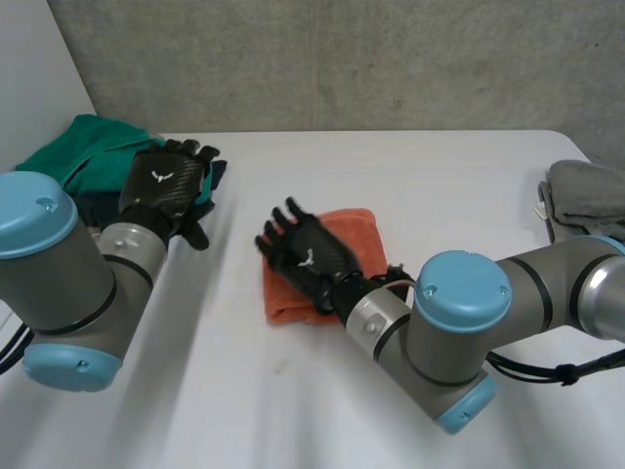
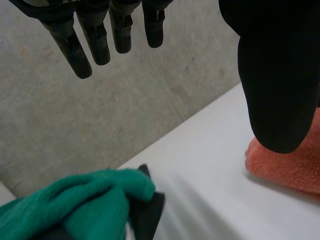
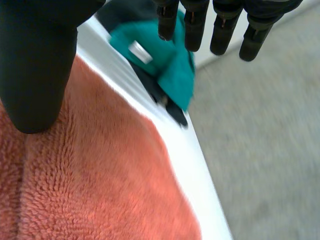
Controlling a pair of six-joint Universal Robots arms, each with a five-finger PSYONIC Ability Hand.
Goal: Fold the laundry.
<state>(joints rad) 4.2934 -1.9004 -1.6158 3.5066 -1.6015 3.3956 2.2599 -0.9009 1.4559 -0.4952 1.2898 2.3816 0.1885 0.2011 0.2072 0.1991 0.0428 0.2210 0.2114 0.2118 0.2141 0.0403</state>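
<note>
Fingers [image 2: 75,55] of the left hand [image 1: 164,188] hang straight and spread with the thumb well apart from them, holding nothing. Beyond their tips lies a crumpled green cloth [image 2: 90,200] with a dark cloth [image 2: 150,212] tucked against it, both at the far corner of the white table [image 1: 391,176]. In the head view this hand sits over the near edge of that green pile [image 1: 93,147].

The right hand [image 1: 311,256] also has its fingers [image 3: 192,30] straight and loosely apart, grasping nothing. Under its palm and thumb lies a folded orange towel [image 3: 100,170], flat on the table, the fingertips reaching past its edge. Whether the palm touches the towel cannot be told. Well beyond those fingertips is the green cloth [image 3: 170,60].

A grey cloth [image 1: 586,195] rests at the table's edge, behind the right arm, well apart from both hands.
</note>
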